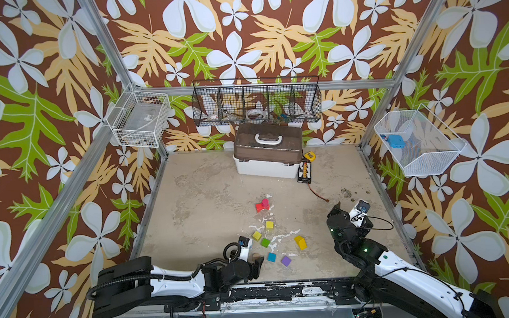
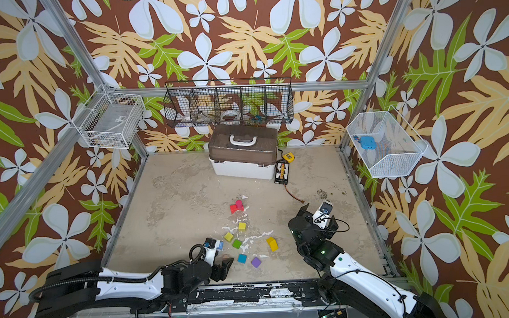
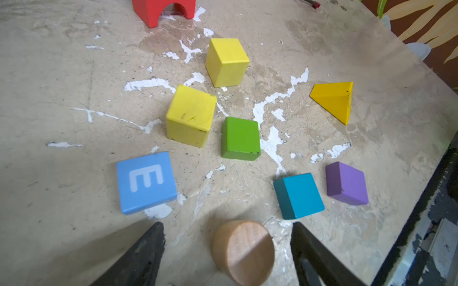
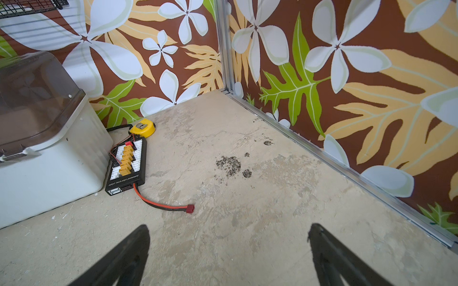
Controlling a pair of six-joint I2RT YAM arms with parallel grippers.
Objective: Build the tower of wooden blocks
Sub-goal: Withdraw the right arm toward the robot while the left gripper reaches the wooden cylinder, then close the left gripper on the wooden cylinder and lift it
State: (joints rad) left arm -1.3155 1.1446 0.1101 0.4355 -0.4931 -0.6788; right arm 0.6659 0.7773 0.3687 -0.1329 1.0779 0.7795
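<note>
The tower is a red arch block (image 1: 260, 207) with a pink cylinder (image 1: 265, 202) standing on it, at mid-table in both top views. Loose wood blocks lie nearer the front: two yellow cubes (image 3: 226, 62) (image 3: 190, 115), a green cube (image 3: 240, 137), a yellow wedge (image 3: 334, 100), a teal cube (image 3: 298, 195), a purple cube (image 3: 347, 183) and a flat blue block (image 3: 146, 182) with a white letter. My left gripper (image 3: 227, 224) is open, its fingers either side of a tan cylinder (image 3: 244, 251) without touching it. My right gripper (image 4: 229, 225) hangs open and empty over bare table at the right.
A white box with a brown lid (image 1: 267, 153) stands at the back, with a black charger board (image 1: 304, 171), a yellow tape measure (image 1: 308, 156) and a red-black cable (image 4: 161, 204) to its right. Wire baskets (image 1: 257, 105) hang on the walls. The black front rail (image 1: 282, 291) lies close behind the left gripper.
</note>
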